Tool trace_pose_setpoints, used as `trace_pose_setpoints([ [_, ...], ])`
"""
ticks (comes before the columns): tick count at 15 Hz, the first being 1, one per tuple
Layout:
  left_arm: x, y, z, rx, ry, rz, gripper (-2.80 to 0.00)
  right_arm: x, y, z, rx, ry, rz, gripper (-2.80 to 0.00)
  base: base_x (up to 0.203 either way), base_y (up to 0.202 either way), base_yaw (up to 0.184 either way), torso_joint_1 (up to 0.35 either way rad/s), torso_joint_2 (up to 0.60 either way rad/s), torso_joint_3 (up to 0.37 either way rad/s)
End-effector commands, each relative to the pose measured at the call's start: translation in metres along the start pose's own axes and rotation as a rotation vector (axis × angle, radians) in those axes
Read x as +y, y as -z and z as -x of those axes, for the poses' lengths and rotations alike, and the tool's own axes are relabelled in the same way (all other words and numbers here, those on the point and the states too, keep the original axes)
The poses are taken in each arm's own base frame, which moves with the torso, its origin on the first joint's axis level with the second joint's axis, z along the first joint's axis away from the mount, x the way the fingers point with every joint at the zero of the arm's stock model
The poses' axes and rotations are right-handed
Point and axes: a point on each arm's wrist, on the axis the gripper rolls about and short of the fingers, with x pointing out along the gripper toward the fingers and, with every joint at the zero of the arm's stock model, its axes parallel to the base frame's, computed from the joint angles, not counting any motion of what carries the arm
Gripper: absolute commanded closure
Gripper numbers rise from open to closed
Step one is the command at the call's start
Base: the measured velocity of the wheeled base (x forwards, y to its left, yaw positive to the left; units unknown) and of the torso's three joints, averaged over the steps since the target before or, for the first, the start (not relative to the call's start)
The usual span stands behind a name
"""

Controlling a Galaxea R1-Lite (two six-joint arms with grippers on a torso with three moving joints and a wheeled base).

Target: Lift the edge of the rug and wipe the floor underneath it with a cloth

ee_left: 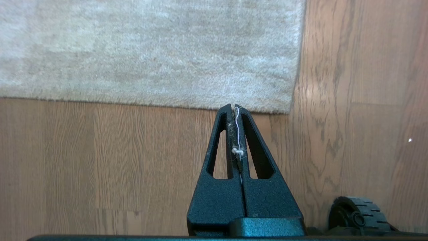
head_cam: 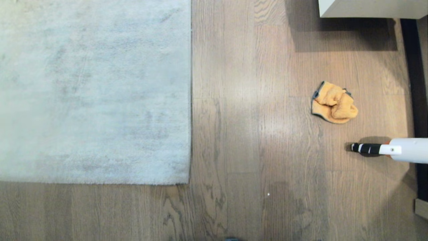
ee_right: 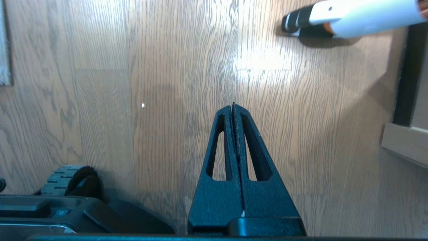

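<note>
**Two grippers closed, cloth untouched on the floor**

Both grippers hang low over the floor (head_cam: 254,140) with nothing in them. The left gripper (ee_left: 233,107) has its fingers pressed together, a white thread caught between them, just short of the rug's corner. The right gripper (ee_right: 233,106) is likewise closed over bare planks. Farther out, the rug edge (head_cam: 191,100) lies flat. The crumpled orange cloth (head_cam: 333,103) sits well apart from it, near a white tool handle (head_cam: 391,149).

Home rm (rug (head_cam: 93,90), wood floor (head_cam: 254,140))
</note>
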Motion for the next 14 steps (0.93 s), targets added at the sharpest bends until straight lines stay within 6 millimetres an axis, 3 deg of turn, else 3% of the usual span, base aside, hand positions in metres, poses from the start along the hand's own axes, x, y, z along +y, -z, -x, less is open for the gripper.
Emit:
trace_pose_setpoints([
  [1,0.0,-0.0001,0.0,-0.001,-0.001,0.001,0.0,0.0,0.0001,-0.0002,0.003,0.0,0.0,0.0,0.0,0.0,0.0,0.008,0.0,0.196],
  [14,0.0001,-0.0002,0.0,-0.002,-0.004,0.003,0.0,0.0,0.0,-0.0002,0.003,0.0,0.0,0.0,0.0,0.0,0.0,0.001,0.0,0.203],
])
